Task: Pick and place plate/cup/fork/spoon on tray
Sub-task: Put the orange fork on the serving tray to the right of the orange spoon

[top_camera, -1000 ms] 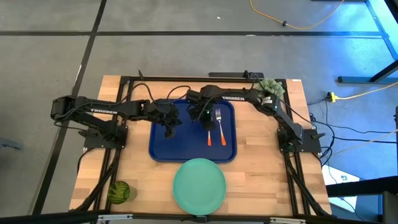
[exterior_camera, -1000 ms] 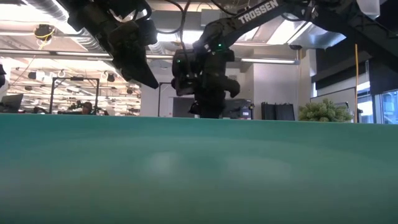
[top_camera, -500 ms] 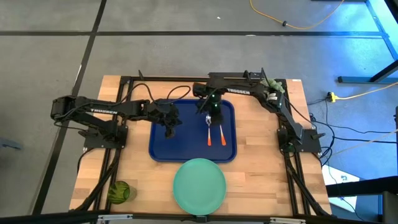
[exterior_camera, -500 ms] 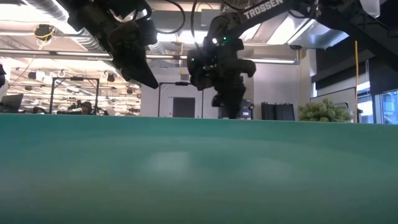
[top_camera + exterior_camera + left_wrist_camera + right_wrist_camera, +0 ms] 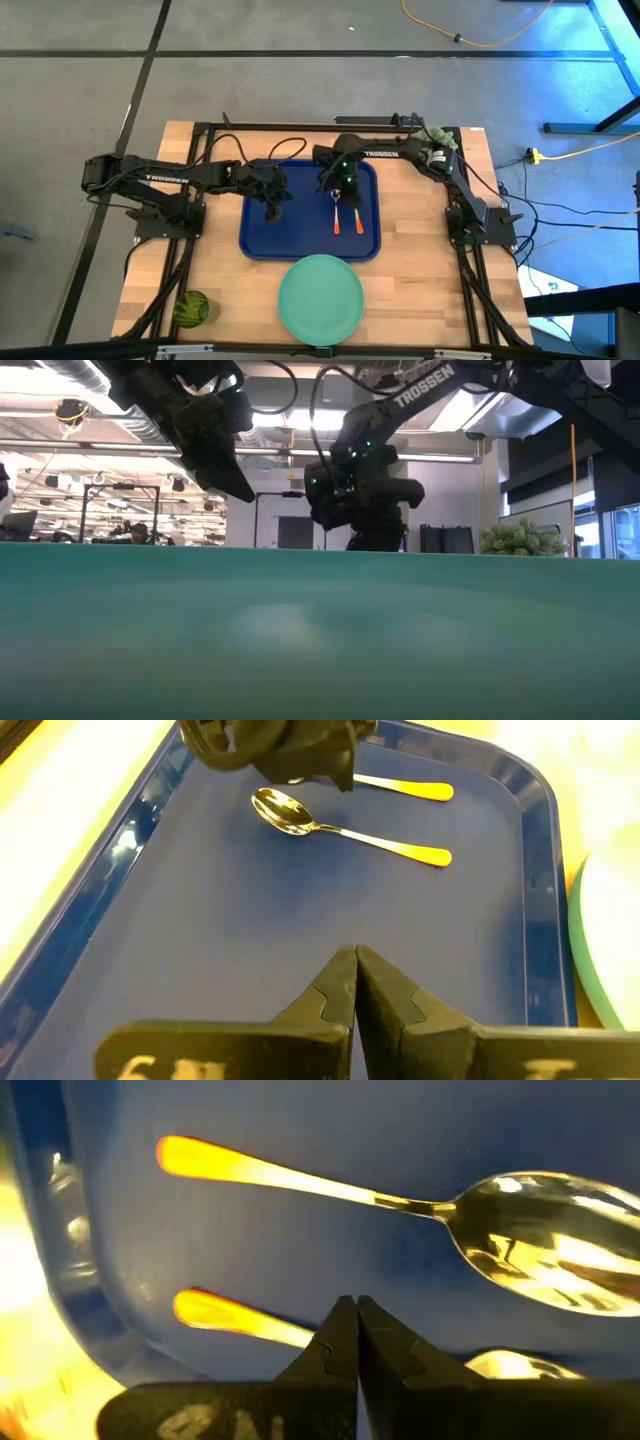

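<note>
On the dark blue rectangular plastic tray [image 5: 262, 238], the near left half lies bare. Its right half is taken by the orange-handled spoon [image 5: 337, 209] and orange-handled fork [image 5: 356, 216], with the right gripper [image 5: 337, 186] low over their heads. The left gripper [image 5: 272, 207] hangs over the tray's left part.

My build: two dark arms, matched pair

My left arm [image 5: 165, 181] and right arm [image 5: 440, 165] are black, jointed links, each marked TROSSEN in white capitals along the forearm. Black cables loop between my joints and trail along the black base frame. A small green light glows on my right wrist housing [image 5: 342, 170]. My fingers [image 5: 335, 995] are matte black, tapering to wedge-shaped tips, with pale markings printed on the block behind them.
</note>
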Available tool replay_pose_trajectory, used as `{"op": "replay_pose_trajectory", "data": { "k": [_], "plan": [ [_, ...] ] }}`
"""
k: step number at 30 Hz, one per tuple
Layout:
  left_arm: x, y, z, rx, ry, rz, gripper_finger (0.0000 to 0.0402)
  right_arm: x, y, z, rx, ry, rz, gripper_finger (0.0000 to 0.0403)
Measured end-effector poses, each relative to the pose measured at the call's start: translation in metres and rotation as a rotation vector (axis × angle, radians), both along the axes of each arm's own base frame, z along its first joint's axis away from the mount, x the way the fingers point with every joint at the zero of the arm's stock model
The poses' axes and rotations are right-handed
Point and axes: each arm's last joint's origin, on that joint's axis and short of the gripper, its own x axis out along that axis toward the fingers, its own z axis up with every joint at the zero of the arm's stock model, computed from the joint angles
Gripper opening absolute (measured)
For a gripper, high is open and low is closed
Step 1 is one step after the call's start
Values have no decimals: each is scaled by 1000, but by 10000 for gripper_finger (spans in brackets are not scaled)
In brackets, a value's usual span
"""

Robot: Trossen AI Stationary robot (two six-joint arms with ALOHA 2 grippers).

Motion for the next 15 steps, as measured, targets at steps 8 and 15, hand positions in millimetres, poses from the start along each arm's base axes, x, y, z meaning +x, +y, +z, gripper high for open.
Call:
{"op": "replay_pose_trajectory", "data": {
  "k": [8,15],
  "plan": [
    [0,0,0,1,0,6,0,-5,1,-20,-7,-5,-13,0],
    [0,0,0,-12,-2,19,0,-9,-3,-25,-1,-20,-32,0]
  ]
}}
